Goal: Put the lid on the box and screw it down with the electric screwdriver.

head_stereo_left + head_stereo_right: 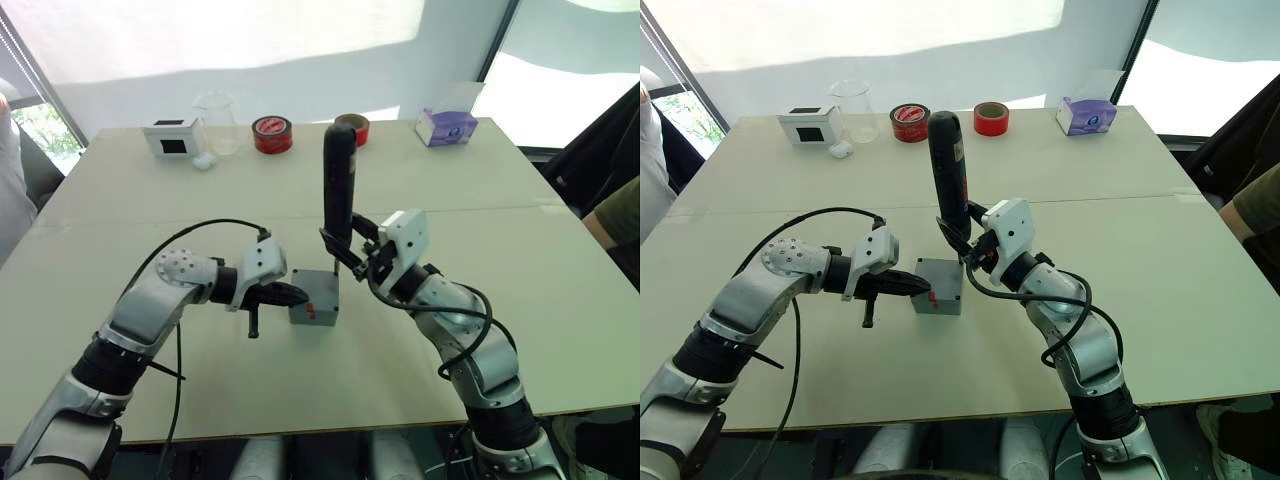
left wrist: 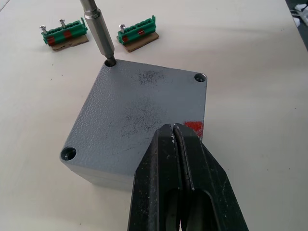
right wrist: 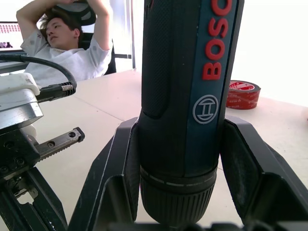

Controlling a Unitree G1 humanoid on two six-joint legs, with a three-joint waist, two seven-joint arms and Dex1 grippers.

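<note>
Standing near upright over the box (image 1: 316,298), the screwdriver (image 1: 338,190) is clamped between the right gripper's (image 1: 352,252) two fingers, its metal bit (image 2: 98,30) seated in one corner hole of the lid (image 2: 139,108). The lid already sits flush on the box, near the middle of the table (image 1: 560,260). The left gripper (image 1: 288,294), fingers pressed together with nothing between them, rests its tips on the lid beside the red mark (image 2: 195,127), seemingly steadying the box from the side opposite the tool. Three other corner holes look open, so driving straight down along the tool's long axis appears to be the step in hand.
</note>
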